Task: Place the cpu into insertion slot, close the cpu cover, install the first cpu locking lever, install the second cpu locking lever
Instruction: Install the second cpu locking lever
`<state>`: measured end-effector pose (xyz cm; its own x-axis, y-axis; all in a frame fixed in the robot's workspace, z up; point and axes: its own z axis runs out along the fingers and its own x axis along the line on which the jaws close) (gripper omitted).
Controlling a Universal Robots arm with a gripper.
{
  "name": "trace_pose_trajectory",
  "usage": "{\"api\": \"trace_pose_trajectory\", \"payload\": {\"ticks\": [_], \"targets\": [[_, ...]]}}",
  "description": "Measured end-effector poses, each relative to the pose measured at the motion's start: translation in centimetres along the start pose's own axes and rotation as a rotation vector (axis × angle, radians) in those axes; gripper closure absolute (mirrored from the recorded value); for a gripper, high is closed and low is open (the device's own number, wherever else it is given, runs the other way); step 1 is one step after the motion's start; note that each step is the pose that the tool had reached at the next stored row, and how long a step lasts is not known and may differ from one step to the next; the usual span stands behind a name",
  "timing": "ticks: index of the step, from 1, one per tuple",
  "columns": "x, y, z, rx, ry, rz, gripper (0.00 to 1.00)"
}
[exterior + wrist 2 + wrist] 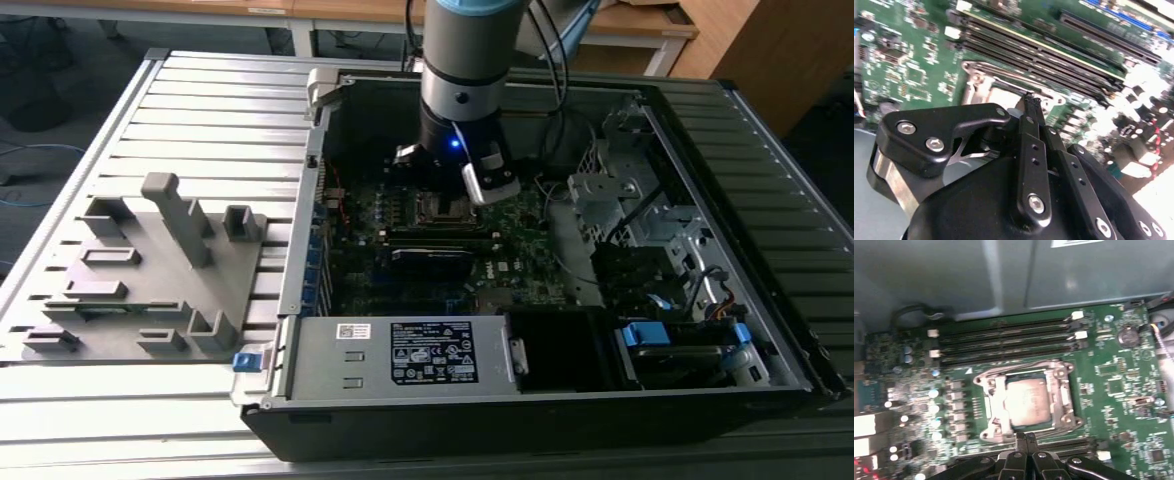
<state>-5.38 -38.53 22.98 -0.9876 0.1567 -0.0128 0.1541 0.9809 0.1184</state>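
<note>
First wrist view showed gripper (1026, 436), fingertips pressed together, beside covered cpu (1027, 401); drift could scrape the cpu cover (996, 401) frame.

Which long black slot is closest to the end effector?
The slot on the end effector's side of the cpu; the rest lie beyond it.

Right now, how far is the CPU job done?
Done: the cpu lies in its socket, and the cover looks closed, framing it flat. In hand: the pincer, fingers together and empty, sits at the socket's edge. Left: I cannot tell whether either locking lever is latched, so count both as unconfirmed.
</note>
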Motion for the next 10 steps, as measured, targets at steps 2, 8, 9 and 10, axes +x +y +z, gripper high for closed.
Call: {"api": "trace_pose_trajectory", "payload": {"ticks": [2, 8, 9, 10], "targets": [[-0.31, 0.08, 0.01, 0.0001, 0.0002, 0.000, 0.89], [-0.10, 1.42, 0.21, 0.0009, 0.0001, 0.000, 0.89], [-0.09, 1.63, 0.24, 0.0014, 0.0000, 0.000, 0.89], [-0.10, 1.79, 0.27, 0.0018, -0.0001, 0.000, 0.89]]}}
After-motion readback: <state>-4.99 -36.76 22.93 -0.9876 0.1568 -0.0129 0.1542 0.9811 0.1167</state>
